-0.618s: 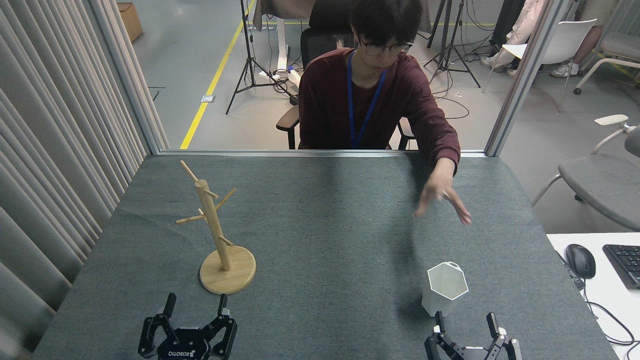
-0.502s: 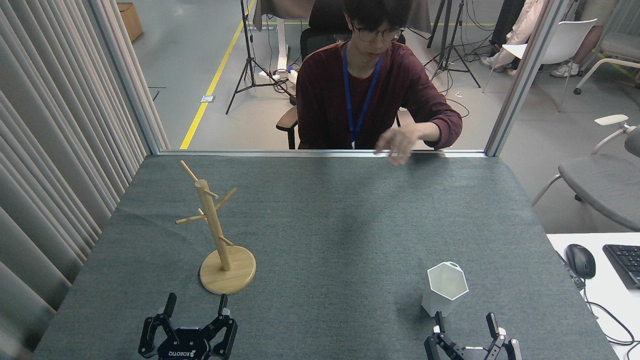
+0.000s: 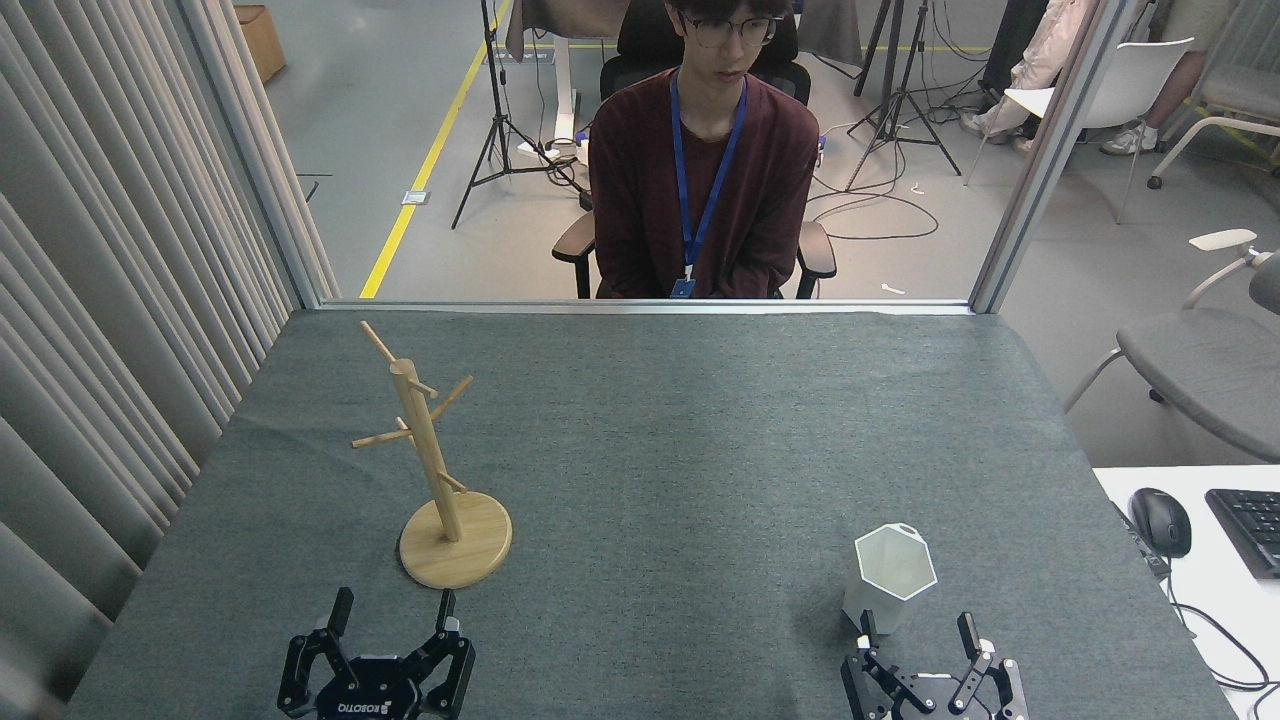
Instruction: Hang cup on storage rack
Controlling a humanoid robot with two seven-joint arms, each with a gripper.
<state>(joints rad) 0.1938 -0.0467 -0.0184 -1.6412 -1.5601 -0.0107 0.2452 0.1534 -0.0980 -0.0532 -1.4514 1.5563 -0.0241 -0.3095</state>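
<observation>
small white hexagonal matte cup [image 3: 890,576] upright on grey felt table [image 3: 680,450], just beyond right gripper [image 3: 918,630], fingers spread. light wooden mug-tree rack [image 3: 432,470] beyond left gripper [image 3: 392,607], likewise spread, empty.

Both end effectors [image 3: 392,605] [image 3: 917,628] low, fingers spread

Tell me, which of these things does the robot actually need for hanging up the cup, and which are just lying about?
Needed:
- cup, standing on the table
- storage rack, pegs bare
- right gripper, open, just in front of the cup
- left gripper, open

Just lying about:
- mouse and keyboard on the side desk
- seated person
- tripods behind
</observation>
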